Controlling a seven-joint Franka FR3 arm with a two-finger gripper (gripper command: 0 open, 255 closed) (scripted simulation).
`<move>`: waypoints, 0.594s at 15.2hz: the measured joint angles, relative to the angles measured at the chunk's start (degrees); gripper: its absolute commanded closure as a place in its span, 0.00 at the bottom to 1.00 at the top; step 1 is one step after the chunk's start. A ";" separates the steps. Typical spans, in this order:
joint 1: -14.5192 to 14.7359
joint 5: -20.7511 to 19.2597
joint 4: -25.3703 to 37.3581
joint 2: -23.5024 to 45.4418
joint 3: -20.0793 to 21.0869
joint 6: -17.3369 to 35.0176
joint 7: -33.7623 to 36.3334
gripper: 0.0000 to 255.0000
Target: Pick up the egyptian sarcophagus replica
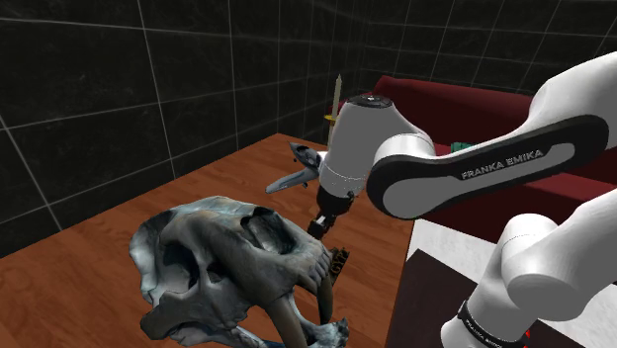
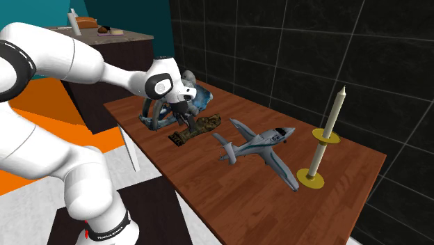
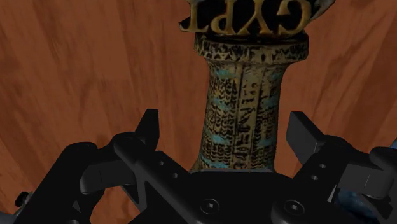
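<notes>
The sarcophagus [image 2: 205, 124] lies flat on the wooden surface [image 2: 209, 198], left of centre in the second exterior view. In the wrist view we see its lettered base beyond the fingers. The end effector [image 3: 226, 127] hangs directly over it with its fingers [image 3: 147, 130] apart, one on each side of the painted body. Neither touches it, so nothing is gripped yet. We judge the approach to be nearly done, with lowering, closing on the body and lifting left to do.

A large skull [image 2: 204, 97] sits just behind the sarcophagus, toward the upper left of that frame, and the arm reaches in beside it. A toy plane [image 2: 254, 146] rests near on the right, and a candle [image 2: 327, 129] stands well apart at the far right. The surface's near edge runs close to the base end. We reckon that straight up is free, while sideways travel toward the skull is tight.
</notes>
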 measured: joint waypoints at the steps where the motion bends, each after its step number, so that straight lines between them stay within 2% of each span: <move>1: -0.20 -0.74 0.64 1.75 1.41 1.20 1.14 0.00; 9: -0.92 -2.24 -2.54 6.33 4.46 8.94 3.79 0.00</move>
